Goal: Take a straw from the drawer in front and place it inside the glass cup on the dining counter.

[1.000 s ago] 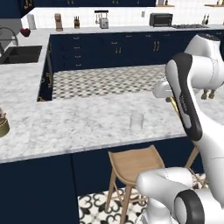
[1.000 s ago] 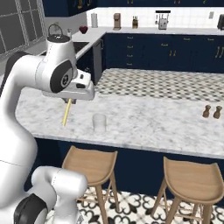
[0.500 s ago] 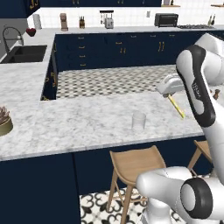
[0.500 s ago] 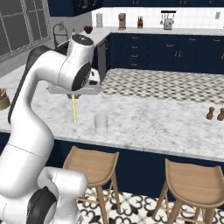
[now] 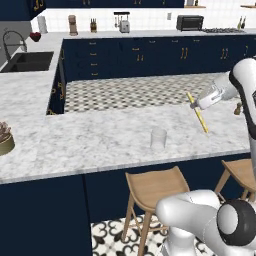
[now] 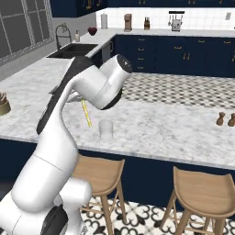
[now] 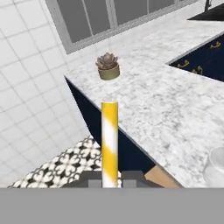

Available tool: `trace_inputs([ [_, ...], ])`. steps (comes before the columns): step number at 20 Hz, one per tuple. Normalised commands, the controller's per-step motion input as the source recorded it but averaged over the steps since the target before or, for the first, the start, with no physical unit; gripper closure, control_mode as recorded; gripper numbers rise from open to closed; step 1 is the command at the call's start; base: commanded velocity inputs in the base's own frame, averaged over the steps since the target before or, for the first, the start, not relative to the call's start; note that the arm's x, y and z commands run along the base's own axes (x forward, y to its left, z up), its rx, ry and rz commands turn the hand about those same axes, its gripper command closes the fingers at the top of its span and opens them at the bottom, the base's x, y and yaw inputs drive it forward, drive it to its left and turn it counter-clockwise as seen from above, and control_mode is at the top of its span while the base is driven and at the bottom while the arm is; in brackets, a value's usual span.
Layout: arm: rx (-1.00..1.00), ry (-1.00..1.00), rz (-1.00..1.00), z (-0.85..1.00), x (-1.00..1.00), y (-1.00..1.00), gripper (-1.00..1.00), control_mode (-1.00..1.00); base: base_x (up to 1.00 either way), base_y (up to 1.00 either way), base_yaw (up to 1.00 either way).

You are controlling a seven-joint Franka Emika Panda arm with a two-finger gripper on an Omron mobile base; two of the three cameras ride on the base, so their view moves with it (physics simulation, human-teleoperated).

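My gripper (image 5: 194,104) is shut on the upper part of the straw (image 5: 198,114), a thin yellow stick that hangs tilted over the dining counter (image 5: 100,140). The glass cup (image 5: 158,138) stands upright on the counter, apart from the straw and left of it in the left base view. From the right base view the straw (image 6: 86,114) hangs just left of the glass cup (image 6: 106,129). In the hand view the straw (image 7: 109,135) rises from between the fingertips of the gripper (image 7: 109,182), with the cup's rim (image 7: 216,165) at the lower right. The drawer is out of view.
A potted plant (image 5: 4,140) sits at the counter's left end. Two small shakers (image 6: 225,118) stand at its right. Wooden stools (image 6: 98,172) (image 6: 206,190) are tucked under the near edge. A sink (image 5: 27,61) lies far left.
The whole picture has shifted, so the base has moved. The arm has carried the straw over the counter, closer to the glass cup. The grip stays shut.
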Motion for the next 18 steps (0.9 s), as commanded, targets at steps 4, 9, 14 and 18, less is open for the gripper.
trace_inputs([
  [4,0.21,-0.17,0.34,0.0,0.36,0.03,1.0,-1.0,0.0,0.0,0.0],
  [9,0.2,-0.11,0.28,-0.16,0.21,0.02,1.0,-1.0,0.0,0.0,0.0],
  [14,0.19,-0.12,0.23,-0.23,0.08,0.0,1.0,-1.0,0.0,0.0,0.0],
  [18,0.18,-0.1,0.19,-0.14,0.33,0.0,1.0,-1.0,0.0,0.0,0.0],
])
